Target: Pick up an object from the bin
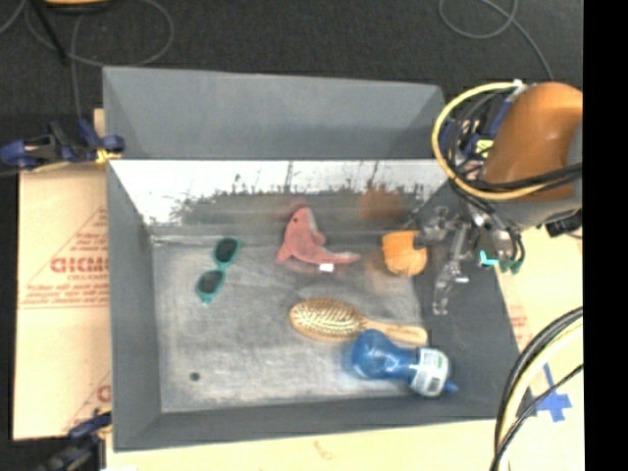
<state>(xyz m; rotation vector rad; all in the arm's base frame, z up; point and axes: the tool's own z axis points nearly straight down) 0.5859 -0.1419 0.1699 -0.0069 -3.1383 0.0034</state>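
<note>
approach step. gripper (446, 278) by bin (132, 361) right wall, beside orange rounded object (402, 254); opening: cannot tell. next: centre, descend.

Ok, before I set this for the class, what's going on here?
A robot arm reaches into the grey bin from the right. Its end effector hangs near the right wall, just right of an orange round thing. A gold hairbrush, a blue bottle, a pink floppy thing and teal sunglasses lie spread on the floor.

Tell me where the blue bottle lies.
In the camera view, the blue bottle lies at the lower right of the bin, just below the gold hairbrush.
</note>
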